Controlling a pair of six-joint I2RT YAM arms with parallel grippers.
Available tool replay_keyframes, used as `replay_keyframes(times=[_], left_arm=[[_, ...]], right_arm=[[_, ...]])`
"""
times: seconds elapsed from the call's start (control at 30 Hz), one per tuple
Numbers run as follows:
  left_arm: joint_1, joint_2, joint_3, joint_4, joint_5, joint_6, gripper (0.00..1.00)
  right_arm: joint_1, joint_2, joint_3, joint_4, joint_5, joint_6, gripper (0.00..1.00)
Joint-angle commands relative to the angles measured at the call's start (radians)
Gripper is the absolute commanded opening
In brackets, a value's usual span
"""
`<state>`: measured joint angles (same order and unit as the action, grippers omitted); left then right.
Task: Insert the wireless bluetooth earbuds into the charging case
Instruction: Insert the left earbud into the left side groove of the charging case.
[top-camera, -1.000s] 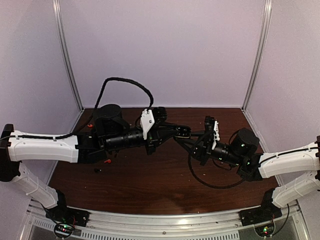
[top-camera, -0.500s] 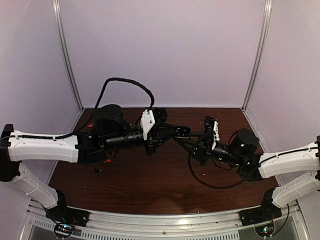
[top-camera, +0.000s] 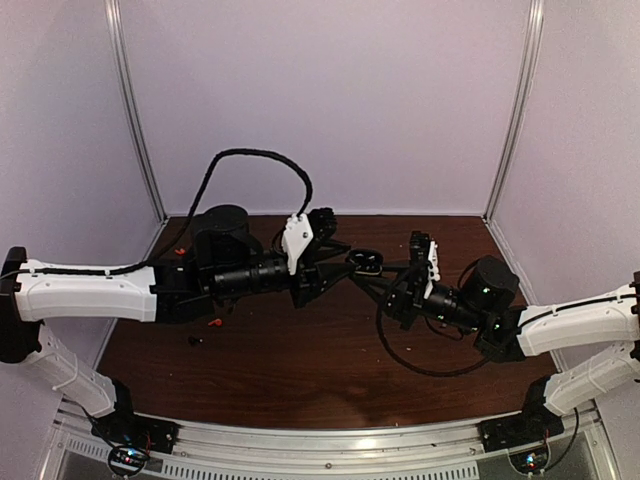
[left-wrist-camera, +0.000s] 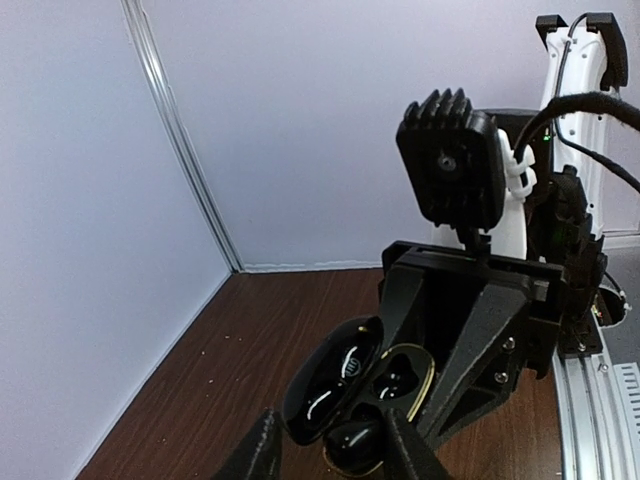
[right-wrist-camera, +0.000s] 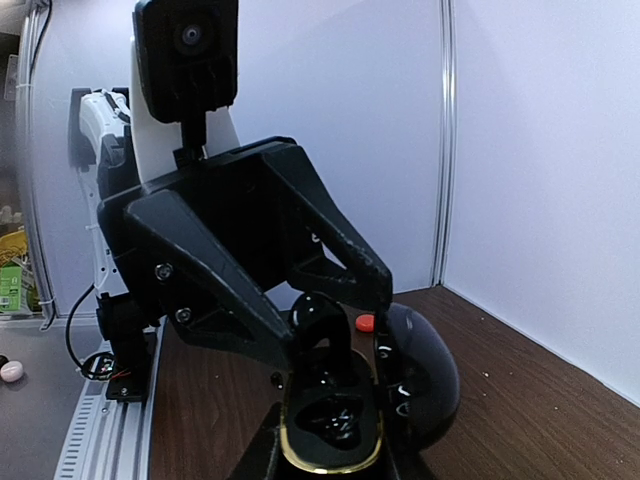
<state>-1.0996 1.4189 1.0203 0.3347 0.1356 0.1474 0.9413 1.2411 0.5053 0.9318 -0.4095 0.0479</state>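
Open charging case (top-camera: 365, 262) at centre of top view, clamped in the right gripper (top-camera: 380, 280); contents of its wells unclear. The left gripper (top-camera: 335, 262) is just beside it, fingers parted. Lower left on table (top-camera: 300, 385): red earbud (top-camera: 213, 322), black earbud (top-camera: 195, 341). A cable loop (top-camera: 405, 362) hangs from the right arm. The back wall (top-camera: 320, 120) is well behind.

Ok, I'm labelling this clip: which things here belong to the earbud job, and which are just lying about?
Job: charging case, open, held by the right gripper; red earbud and black earbud, loose on the table.
Lying about: small pale round thing off the table's edge.
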Motion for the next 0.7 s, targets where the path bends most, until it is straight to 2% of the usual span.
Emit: replay_keyframes(times=[0.0,0.23,0.43,0.67], left_arm=[[0.014,0.015,0.031,-0.022,-0.043,-0.010,0.38],[0.014,-0.021,-0.002,-0.019,0.019,-0.003,0.50],[0.014,-0.095,-0.048,-0.081,0.096,0.060,0.68],[0.014,-0.187,-0.069,-0.116,0.087,0.047,0.72]], right_arm=[[0.007,-0.013,0.013,0.075,-0.025,-0.009,0.00],[0.005,-0.014,0.004,0.075,-0.018,0.005,0.00],[0.001,-0.018,-0.003,0.067,-0.021,0.014,0.00],[-0.001,-0.033,-0.013,0.031,-0.061,0.003,0.00]])
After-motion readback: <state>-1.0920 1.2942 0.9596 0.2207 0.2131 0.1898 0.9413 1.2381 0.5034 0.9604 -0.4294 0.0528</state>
